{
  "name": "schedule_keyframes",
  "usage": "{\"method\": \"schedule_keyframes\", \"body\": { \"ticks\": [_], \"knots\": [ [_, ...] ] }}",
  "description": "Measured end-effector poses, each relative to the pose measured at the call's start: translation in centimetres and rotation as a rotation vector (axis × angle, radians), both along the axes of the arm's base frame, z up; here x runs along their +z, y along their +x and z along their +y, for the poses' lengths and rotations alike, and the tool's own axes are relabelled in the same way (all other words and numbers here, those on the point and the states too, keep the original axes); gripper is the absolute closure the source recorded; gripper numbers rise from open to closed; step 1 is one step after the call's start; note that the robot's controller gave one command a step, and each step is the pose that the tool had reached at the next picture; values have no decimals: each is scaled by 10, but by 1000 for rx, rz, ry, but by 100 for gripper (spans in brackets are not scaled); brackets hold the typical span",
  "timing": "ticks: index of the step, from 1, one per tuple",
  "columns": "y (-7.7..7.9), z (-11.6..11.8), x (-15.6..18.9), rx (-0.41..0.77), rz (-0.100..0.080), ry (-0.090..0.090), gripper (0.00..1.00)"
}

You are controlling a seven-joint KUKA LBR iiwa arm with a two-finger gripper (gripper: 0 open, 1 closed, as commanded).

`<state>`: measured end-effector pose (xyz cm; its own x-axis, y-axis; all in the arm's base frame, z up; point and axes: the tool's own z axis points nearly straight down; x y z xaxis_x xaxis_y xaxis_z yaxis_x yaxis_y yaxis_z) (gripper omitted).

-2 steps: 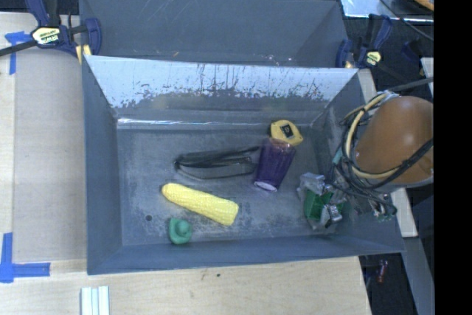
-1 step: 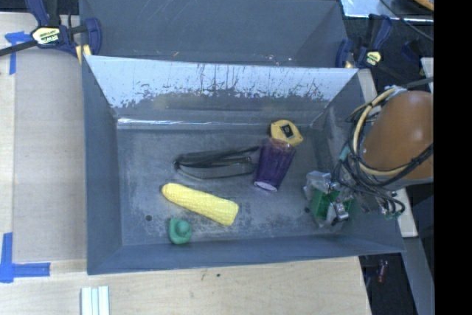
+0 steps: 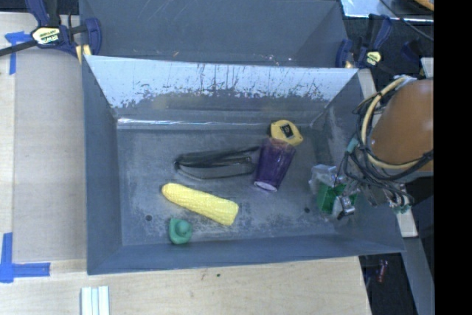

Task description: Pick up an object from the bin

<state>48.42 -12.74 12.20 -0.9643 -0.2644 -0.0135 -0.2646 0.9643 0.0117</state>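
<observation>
no single thing is standing out as chosen yet. the hand (image 3: 333, 197) is hanging low at the right end of the grey metal bin (image 3: 221, 88), close to the foot of its right wall, probably because the arm is reaching in from that side. nothing is plainly sitting in its grasp. a small green patch (image 3: 326, 200) is showing right at the hand, but i cannot tell whether it is a loose thing from the bin or a part of the robot. whether the hand is released or clenched is also not readable, since the tangle of dark cables (image 3: 360, 158) and the rounded orange wrist cover (image 3: 404, 127) are crowding that corner.

the nearest clear thing is the purple plastic cup-like cylinder (image 3: 273, 163), lying tilted near the middle of the floor, apart from the hand. a small yellow rounded thing (image 3: 285, 131) is touching its far end; what kind of thing it is, i cannot make out. a long black looped thing (image 3: 217, 162) is stretching leftward from the cup, its make also unclear. nearer the front wall a yellow corn cob (image 3: 200, 203) is lying slantwise, and a small green round knob (image 3: 179, 230) is sitting just beside its left end. all of these seem to be lying scattered as they settled, with open floor between most of them, which, i judge, is leaving room for a grasp.
</observation>
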Motion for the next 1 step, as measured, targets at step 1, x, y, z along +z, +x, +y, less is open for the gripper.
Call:
{"method": "schedule_keyframes", "body": {
  "ticks": [1],
  "knots": [
    [0,-1,30,-3,-1,-2,100]
  ]
}}
